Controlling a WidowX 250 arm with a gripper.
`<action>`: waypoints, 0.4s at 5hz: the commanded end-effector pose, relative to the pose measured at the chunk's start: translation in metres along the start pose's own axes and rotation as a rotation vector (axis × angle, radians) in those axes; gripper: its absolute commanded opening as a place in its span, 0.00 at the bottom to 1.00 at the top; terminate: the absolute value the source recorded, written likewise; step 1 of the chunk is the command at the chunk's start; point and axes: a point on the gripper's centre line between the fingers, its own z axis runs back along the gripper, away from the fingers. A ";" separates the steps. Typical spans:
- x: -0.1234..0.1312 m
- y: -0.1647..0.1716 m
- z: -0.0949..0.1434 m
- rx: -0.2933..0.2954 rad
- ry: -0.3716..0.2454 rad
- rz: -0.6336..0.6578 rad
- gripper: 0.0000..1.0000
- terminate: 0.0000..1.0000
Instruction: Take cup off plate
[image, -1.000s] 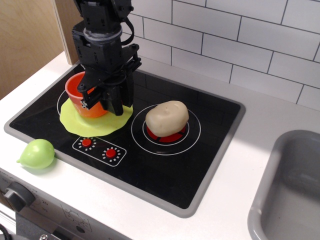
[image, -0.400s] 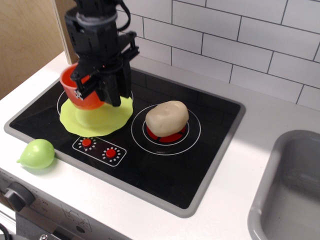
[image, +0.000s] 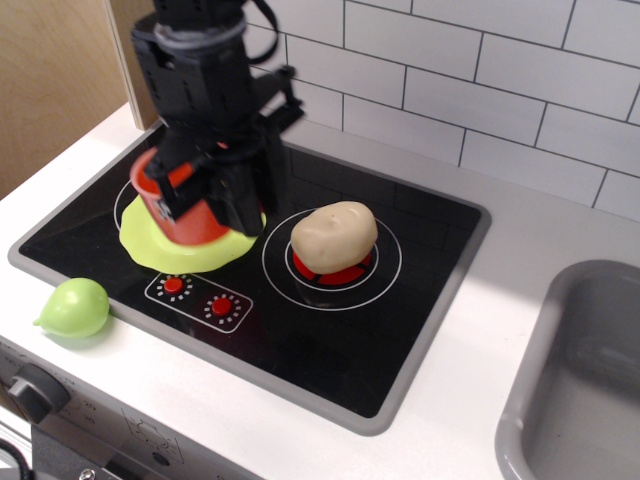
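Observation.image shows the hand (image: 205, 200) gripping the cup (image: 190, 215) over the plate (image: 160, 247), potato (image: 334, 236) just right.

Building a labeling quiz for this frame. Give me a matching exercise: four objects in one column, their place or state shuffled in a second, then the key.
Things:
1. cup
2. plate
3. potato
4. green fruit

Places:
A. on the white counter, left of the stove knobs
B. on the right burner ring
C. held in the gripper
D. flat on the left burner

Pairs: 1-C, 2-D, 3-B, 4-A
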 end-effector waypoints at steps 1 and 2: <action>-0.048 0.003 -0.006 -0.057 -0.001 -0.057 0.00 0.00; -0.061 0.001 -0.018 -0.055 -0.003 -0.069 0.00 0.00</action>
